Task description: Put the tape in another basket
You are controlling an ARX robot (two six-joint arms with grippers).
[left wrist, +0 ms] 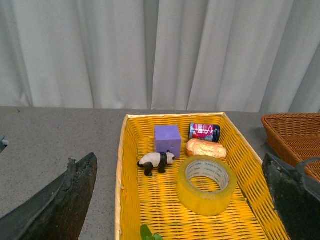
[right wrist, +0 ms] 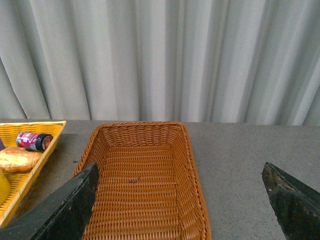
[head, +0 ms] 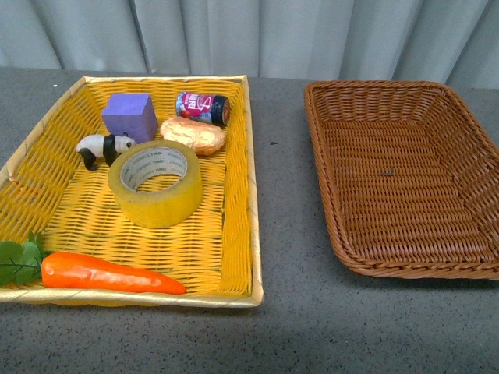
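Closest to the front camera, an orange carrot (head: 109, 274) with green leaves (head: 19, 261) lies along the near edge of the yellow tray (head: 255, 234). The tape (head: 156, 183) lies in the middle of that tray, hole facing up. Just behind it are a toy panda (head: 101, 146), a purple cube (head: 130, 115), a bread roll (head: 193, 135) and a small can (head: 203, 107) on its side. The basket (head: 468, 156) sits to the right on the grey bench (head: 281, 195), apart from the tray, with only a tiny dark speck on its floor.

From the left wrist, the left jaws show as 2 dark tips at opposite edges of the picture, spread wide and holding nothing. The arm is held above the bench, aimed forward and slightly down toward the pale curtain (left wrist: 160, 50); the tape appears between the tips, well beyond them.

From the right wrist, the right jaws are likewise spread wide with nothing in them, raised above the bench and aimed at the basket, which lies between and ahead of the 2 tips.
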